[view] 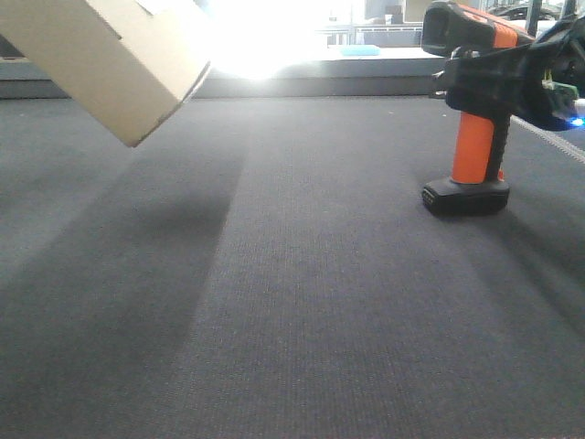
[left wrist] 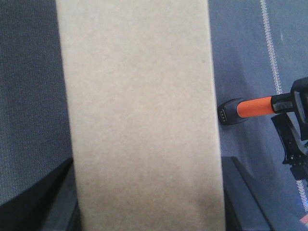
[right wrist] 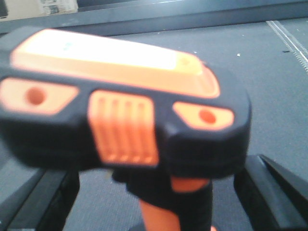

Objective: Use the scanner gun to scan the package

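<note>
From where I stand, the job now is getting muzzle and label to face each other. The right gripper [view: 475,80] should take the scanner gun [view: 475,146] firmly at the neck and lift it straight up off its base, then swing the black head towards the box. The left arm should turn the box so its printed face meets the beam squarely, and hold it steady rather than waving it. The glare from the bright window behind could wash the code out, so I would angle away from it.

The package [view: 101,55] hangs tilted above the left of the grey table cloth [view: 302,302], well apart from the gun; the left gripper [left wrist: 144,202] is clamped on it, a dark finger at each flank. It is plain tan card with crisp edges and no dents. The broad face seen from the left wrist is bare, and I see no label on it.

The gun stands upright at the right on its flat black base, with an orange handle and an orange stripe on the head. The right gripper's fingers [right wrist: 269,192] flank it, but they stand loose and do not pinch it.
</note>
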Available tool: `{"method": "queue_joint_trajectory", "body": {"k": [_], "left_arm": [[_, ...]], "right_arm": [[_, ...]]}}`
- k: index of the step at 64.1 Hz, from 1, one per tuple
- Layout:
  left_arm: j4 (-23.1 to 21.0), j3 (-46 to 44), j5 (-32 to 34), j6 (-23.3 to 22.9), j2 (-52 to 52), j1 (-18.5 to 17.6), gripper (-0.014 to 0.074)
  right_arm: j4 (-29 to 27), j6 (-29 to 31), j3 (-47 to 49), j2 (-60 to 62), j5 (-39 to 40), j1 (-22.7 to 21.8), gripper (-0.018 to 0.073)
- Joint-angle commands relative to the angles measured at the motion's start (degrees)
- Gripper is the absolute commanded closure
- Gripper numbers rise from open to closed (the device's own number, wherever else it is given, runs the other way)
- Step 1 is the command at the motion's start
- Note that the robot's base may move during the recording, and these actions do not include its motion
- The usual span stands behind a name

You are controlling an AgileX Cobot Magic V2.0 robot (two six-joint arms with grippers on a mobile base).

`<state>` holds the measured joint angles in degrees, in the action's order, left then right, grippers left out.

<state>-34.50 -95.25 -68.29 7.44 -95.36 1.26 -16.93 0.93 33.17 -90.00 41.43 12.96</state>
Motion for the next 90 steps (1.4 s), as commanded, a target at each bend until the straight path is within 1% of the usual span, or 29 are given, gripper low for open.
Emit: {"method": "queue_joint_trajectory", "body": {"k": [1, 19, 29, 34, 37, 40, 41, 42, 43, 44, 50, 54, 55, 59, 70, 75, 80, 88, 90], "left_arm": [[-1.2, -0.4, 0.7, 0.1, 0.7, -0.3, 0.0707], [-1.2, -0.4, 0.8, 0.1, 0.7, -0.3, 0.0707], [-1.1, -0.4, 0.8, 0.1, 0.7, -0.3, 0.0707], [-1.1, -0.4, 0.9, 0.1, 0.7, -0.3, 0.0707], [-1.1, -0.4, 1.2, 0.1, 0.7, -0.3, 0.0707], [-1.1, -0.4, 1.3, 0.1, 0.7, -0.3, 0.0707], [-1.1, -0.4, 1.3, 0.1, 0.7, -0.3, 0.0707], [-1.1, -0.4, 1.3, 0.1, 0.7, -0.3, 0.0707], [-1.1, -0.4, 1.3, 0.1, 0.7, -0.3, 0.0707], [-1.1, -0.4, 1.3, 0.1, 0.7, -0.3, 0.0707], [-1.1, -0.4, 1.3, 0.1, 0.7, -0.3, 0.0707], [-1.1, -0.4, 1.3, 0.1, 0.7, -0.3, 0.0707], [-1.1, -0.4, 1.3, 0.1, 0.7, -0.3, 0.0707], [-1.1, -0.4, 1.3, 0.1, 0.7, -0.3, 0.0707], [-1.1, -0.4, 0.4, 0.1, 0.7, -0.3, 0.0707], [-1.1, -0.4, 0.3, 0.1, 0.7, -0.3, 0.0707], [-1.1, -0.4, 0.3, 0.1, 0.7, -0.3, 0.0707], [-1.1, -0.4, 0.3, 0.1, 0.7, -0.3, 0.0707], [-1.1, -0.4, 0.3, 0.1, 0.7, -0.3, 0.0707]], "right_arm": [[-0.9, 0.1, 1.5, -0.8, 0.8, 0.2, -0.0001], [-1.4, 0.1, 4.2, -3.4, 0.1, 0.2, -0.0001], [-3.2, 0.1, 4.3, -4.3, -0.1, 0.2, 0.0001], [-4.9, 0.1, 4.3, -4.3, 0.3, 0.2, 0.0033], [-5.7, 0.1, 4.3, -4.3, 0.7, 0.2, 0.01], [-6.0, 0.1, 4.3, -4.3, 0.9, 0.2, 0.0187], [-6.0, 0.1, 4.3, -4.3, 0.9, 0.2, 0.0221], [-6.0, 0.1, 4.3, -4.3, 0.9, 0.2, 0.0275], [-6.0, 0.1, 4.3, -4.3, 0.9, 0.2, 0.0294], [-6.0, 0.1, 4.3, -4.3, 0.9, 0.2, 0.0352], [-6.0, 0.1, 4.3, -4.3, 0.9, 0.2, 0.0582], [-6.0, 0.1, 4.3, -4.2, 1.0, 0.2, 0.0716], [-6.0, 0.1, 4.3, -4.1, 1.0, 0.2, 0.0727], [-6.0, 0.1, 4.3, -3.8, 1.7, 0.2, 0.0713], [-6.0, 0.2, 4.3, -0.2, 2.1, 0.2, 0.0713], [-6.0, 2.1, 4.7, 2.6, 2.0, 0.2, 0.0713], [-6.0, 5.6, 5.7, 5.0, 0.1, 0.2, 0.0713], [-6.0, 16.2, 9.4, 8.4, -7.2, 0.2, 0.0713], [-6.0, 18.1, 10.5, 9.0, -8.9, 0.2, 0.0713]]}}
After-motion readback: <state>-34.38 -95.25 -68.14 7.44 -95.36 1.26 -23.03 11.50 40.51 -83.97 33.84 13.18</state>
